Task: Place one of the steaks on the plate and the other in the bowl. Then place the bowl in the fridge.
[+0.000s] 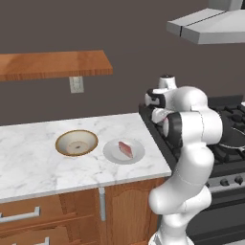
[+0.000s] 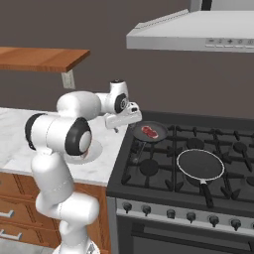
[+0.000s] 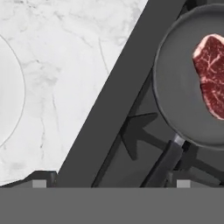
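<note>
Just past the edge where the marble surface point(image 1: 28, 158) meets the stove point(image 2: 198, 163), the claw point(image 2: 120, 120) is hanging with its fingers spread wide and nothing between them, pointing downward over the seam. The dark red marbled steak point(image 3: 212, 74) is lying in the small frying pan point(image 3: 175, 87) on the back-left burner, to one side of the claw and a little beyond it, farther over the stove; in the right base view the meat point(image 2: 149, 132) is sitting just beside the claw, away from the surface. The pan's handle point(image 3: 164, 164) is running back toward the stove's front edge. The steak is looking somewhat longer along the direction that runs top to bottom in the hand view, so the fingers would likely be closing across its narrower width. On the claw's other side, the paler steak point(image 1: 126, 149) is already resting on the white plate point(image 1: 112, 153), and the tan bowl point(image 1: 76, 142) is standing empty just beyond the plate. Judging from this, the next move is calling for a short sideways shift over the pan before descending.
</note>
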